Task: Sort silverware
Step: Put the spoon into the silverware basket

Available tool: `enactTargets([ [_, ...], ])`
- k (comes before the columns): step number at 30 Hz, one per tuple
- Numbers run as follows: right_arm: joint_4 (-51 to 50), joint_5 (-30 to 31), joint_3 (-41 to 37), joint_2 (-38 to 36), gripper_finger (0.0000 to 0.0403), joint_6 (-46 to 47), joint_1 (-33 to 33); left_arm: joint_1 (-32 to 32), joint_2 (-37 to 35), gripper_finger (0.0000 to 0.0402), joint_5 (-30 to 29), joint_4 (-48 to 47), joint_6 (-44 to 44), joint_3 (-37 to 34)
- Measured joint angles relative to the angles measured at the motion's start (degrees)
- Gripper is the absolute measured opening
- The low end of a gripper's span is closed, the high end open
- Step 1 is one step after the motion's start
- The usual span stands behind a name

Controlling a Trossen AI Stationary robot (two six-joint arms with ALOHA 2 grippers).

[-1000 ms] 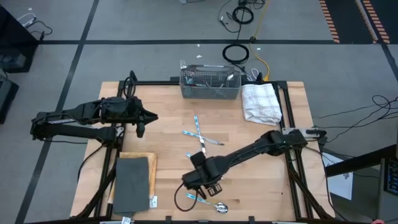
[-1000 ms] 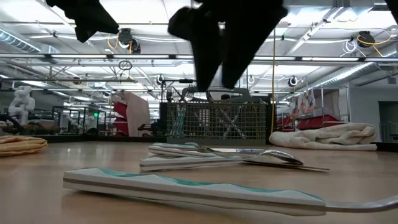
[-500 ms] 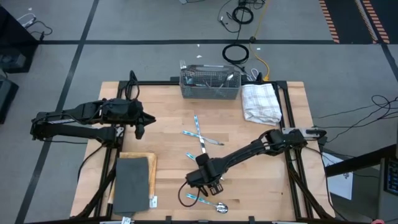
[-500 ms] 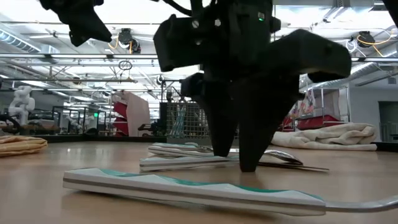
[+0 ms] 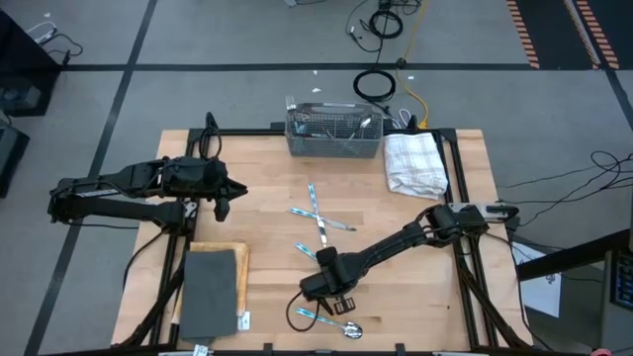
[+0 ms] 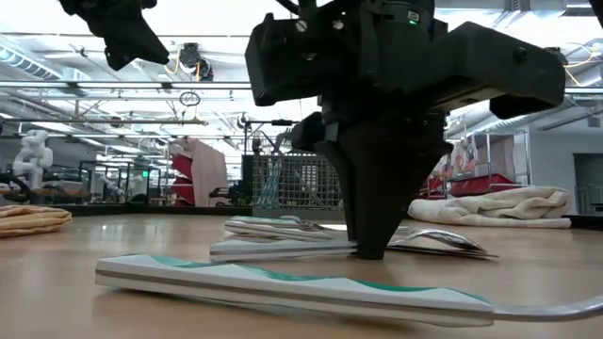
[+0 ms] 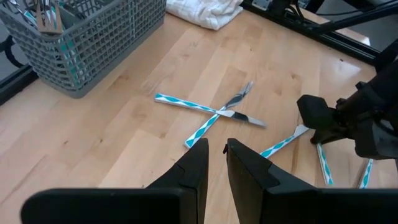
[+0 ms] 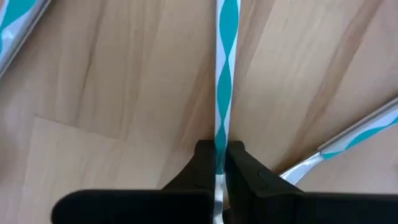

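My right gripper (image 5: 331, 288) stands with its fingertips on the table near the front edge, shut on a piece of silverware with a blue-and-white handle (image 8: 224, 74). Another piece (image 5: 335, 325) lies flat closer to the front edge, its handle (image 6: 283, 282) in the foreground of the low view. Two crossed pieces (image 5: 315, 210) lie at mid-table. The grey mesh caddy (image 5: 334, 133) stands at the far edge with silverware in it. My left gripper (image 7: 216, 155) hangs above the table's left side, its fingers a narrow gap apart with nothing between them. My right gripper pinches the piece between its two fingers at the end of the patterned handle (image 8: 219, 144), where it meets the metal part. The fingers (image 6: 372, 235) come from above, pointing down, and lie across the piece. The piece lies flat on the table.
A white towel (image 5: 415, 163) lies at the far right beside the caddy. A dark grey pad (image 5: 210, 289) on a wooden board lies at the near left. Bare wood stretches between the crossed pieces and the caddy.
My right gripper has come down to the table, from well above it to fingertips on the wood. Its fingers stood wide on either side of the patterned handle half a second ago and have since shut on it. The piece has stayed flat on the table.
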Motion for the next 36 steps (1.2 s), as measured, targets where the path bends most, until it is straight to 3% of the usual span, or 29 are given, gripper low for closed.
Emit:
enactTargets([
  [5,-6.94,2.23,7.50,0.99,0.0002,-0.91,0.50,0.00,0.00,0.0063,-0.02,0.02,0.02,0.00],
  [10,-16.24,9.79,17.35,1.04,0.0001,-3.61,-0.46,0.00,0.00,0.0063,-0.02,0.06,0.00,0.00],
  [13,-23.08,11.04,22.94,0.87,0.0001,-4.86,-1.66,0.00,0.00,0.0063,-0.02,0.07,-0.04,0.00],
  [16,-32.31,16.97,27.21,0.04,0.0001,-7.10,-2.86,0.00,0.00,0.0063,-0.02,0.07,-0.07,0.00],
  [21,-36.32,20.46,26.54,-8.78,0.0000,-10.21,-8.46,0.00,0.00,0.0063,-0.04,0.07,-0.07,0.00],
  [31,-36.52,34.22,24.76,-26.03,0.0000,-16.43,-24.87,0.00,-0.02,0.0063,-0.94,-0.04,-0.26,0.00],
  [36,-36.52,47.53,24.76,-28.46,0.0000,-26.35,-34.60,0.00,0.00,0.0063,-2.72,-0.07,-0.33,0.00],
])
